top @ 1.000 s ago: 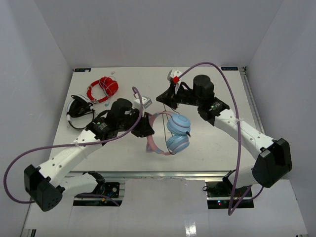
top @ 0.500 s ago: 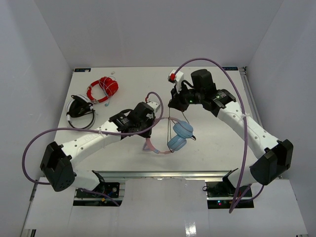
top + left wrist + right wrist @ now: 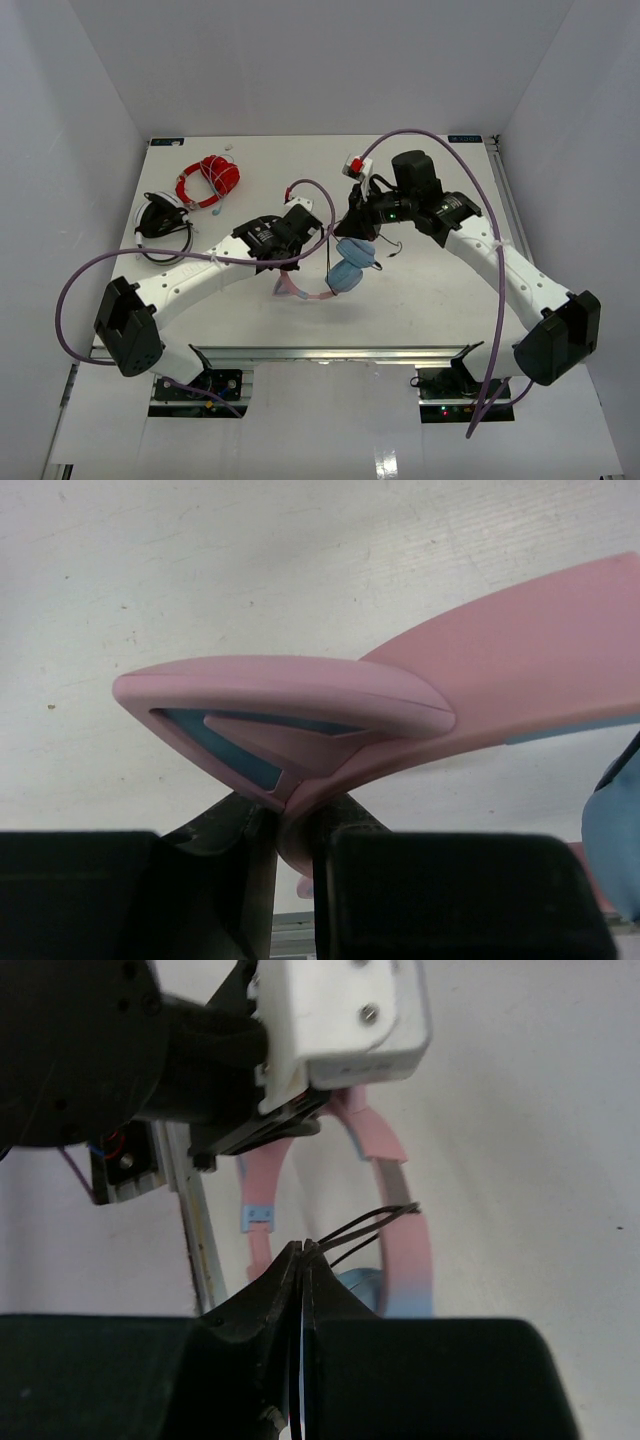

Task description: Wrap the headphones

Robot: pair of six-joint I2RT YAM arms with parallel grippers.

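From above, my own wrists cover both pincer tips, so the grip shows only in the wrist views. My left pincer (image 3: 295,830) is closed on the pink headband (image 3: 520,670), just below the cat ear (image 3: 290,705). One blue earcup (image 3: 615,830) is cut off at the right edge there. My right pincer (image 3: 303,1252) is shut tight on the thin dark cable (image 3: 375,1222). The cable runs approx. from my fingertips to the headband, and the earcup behind is mostly hidden by my fingers. In the top view the cable is thin but visible.

The headphones (image 3: 347,268) hang between both pincers, near the middle of the tabletop (image 3: 440,290). I cannot tell if they touch it.

Vs. one second ago: the headphones sit a bit more to the left, my right wrist came down close to the earcups, and my left elbow swung inward.
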